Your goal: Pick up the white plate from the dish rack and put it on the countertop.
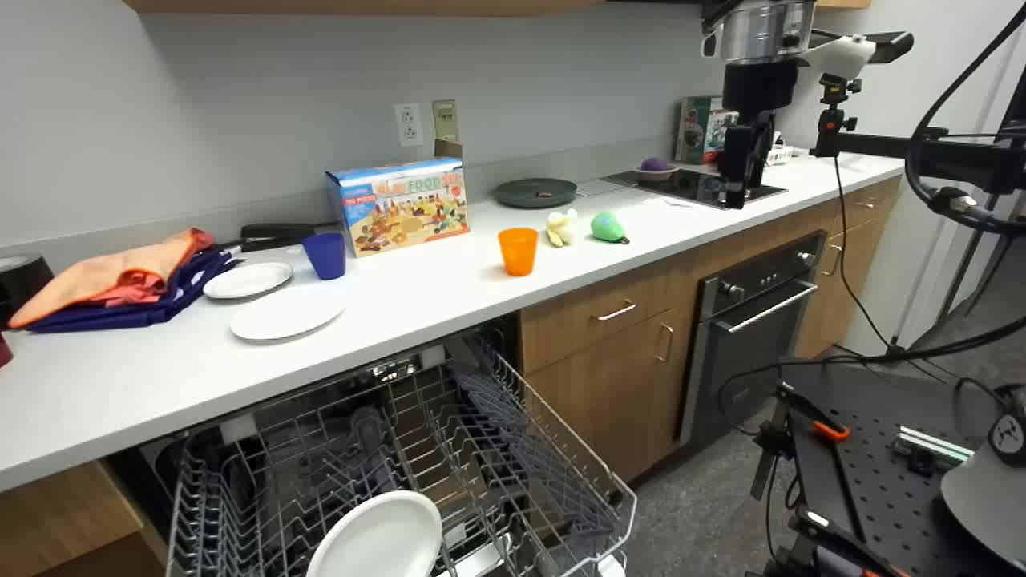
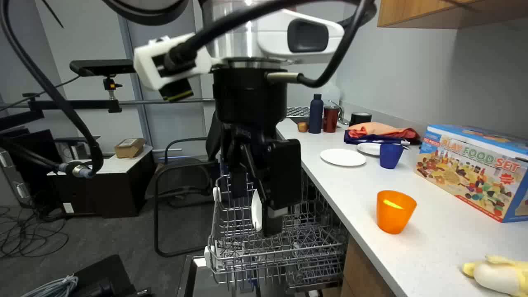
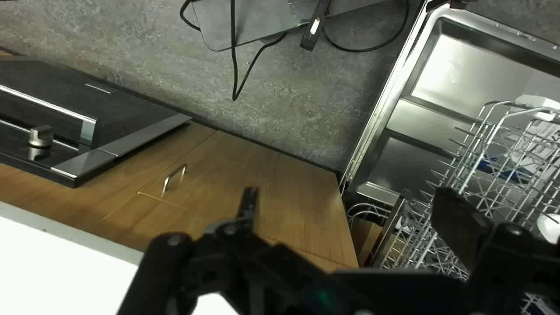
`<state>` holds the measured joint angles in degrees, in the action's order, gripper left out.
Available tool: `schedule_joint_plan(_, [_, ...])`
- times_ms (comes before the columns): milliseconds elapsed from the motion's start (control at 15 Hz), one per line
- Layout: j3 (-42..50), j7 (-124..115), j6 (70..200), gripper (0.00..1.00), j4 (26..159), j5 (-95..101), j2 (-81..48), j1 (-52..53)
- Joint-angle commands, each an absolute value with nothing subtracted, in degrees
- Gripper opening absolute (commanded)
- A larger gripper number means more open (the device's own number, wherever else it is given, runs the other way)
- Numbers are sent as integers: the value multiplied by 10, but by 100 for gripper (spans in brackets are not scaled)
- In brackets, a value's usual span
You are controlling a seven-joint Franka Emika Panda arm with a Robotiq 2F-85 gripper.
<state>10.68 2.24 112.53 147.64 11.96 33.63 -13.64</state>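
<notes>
The white plate (image 1: 381, 537) stands tilted in the dish rack (image 1: 613, 473) at the bottom of an exterior view. In an exterior view the plate (image 2: 256, 212) shows edge-on behind the fingers. In the wrist view only a piece of the plate (image 3: 549, 226) shows at the right edge, beside the rack (image 3: 490, 146). The countertop (image 1: 449, 292) runs along the wall. My gripper (image 1: 739, 188) points down, raised and apart from the plate. In the wrist view its fingers (image 3: 350, 192) are spread wide with nothing between them.
Two other white plates (image 1: 288, 312) (image 1: 248, 280) lie on the countertop near a blue cup (image 1: 325, 256). An orange cup (image 1: 519, 252), a toy food box (image 1: 405, 208), toy food (image 1: 609, 227) and a dark pan (image 1: 535, 192) stand farther along. The counter's front edge borders the rack.
</notes>
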Motion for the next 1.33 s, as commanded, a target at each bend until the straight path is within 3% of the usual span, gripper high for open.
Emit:
schedule_joint_plan(0, [107, 22, 1124, 100, 1475, 119, 336, -136])
schedule_joint_plan(1267, [112, 27, 1150, 100, 1482, 111, 340, -132])
